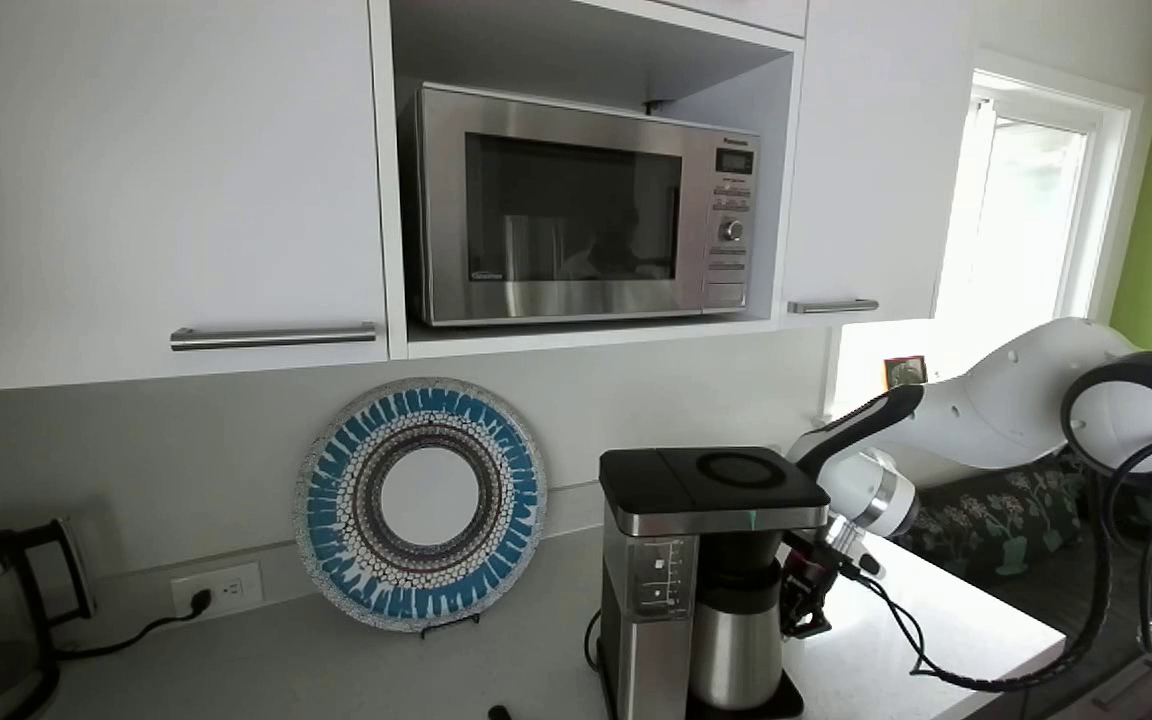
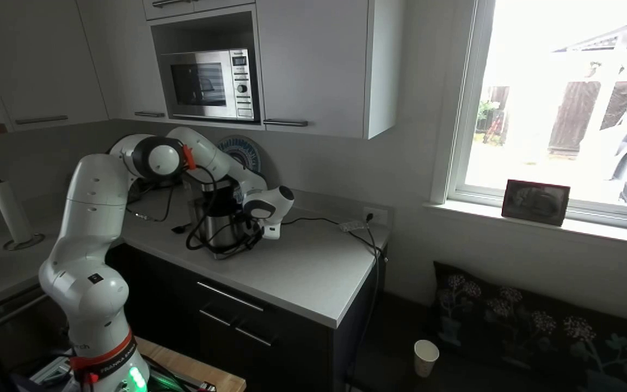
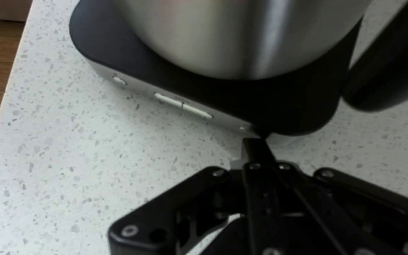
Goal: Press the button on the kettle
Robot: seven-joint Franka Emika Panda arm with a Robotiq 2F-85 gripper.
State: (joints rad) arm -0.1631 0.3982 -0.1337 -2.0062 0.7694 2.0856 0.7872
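The coffee maker [image 1: 678, 585], presumably the kettle meant, is standing on the table [image 3: 83, 159]; in the wrist view its button row [image 3: 195, 109] is running left and farther from the fingers [image 3: 255, 150], which are pointing, pressed together, at the right corner of the base [image 3: 197, 85].

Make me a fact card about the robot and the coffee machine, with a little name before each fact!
Main thing: coffee machine, on the counter
For pouring: steel jug, sitting on the machine's black base
To press: pale buttons along the base's front edge
Robot: white arm; hand shut, holding nothing
Hand's tip: near the right end of the buttons in the wrist view
Touching a button: can't tell
High up: microwave
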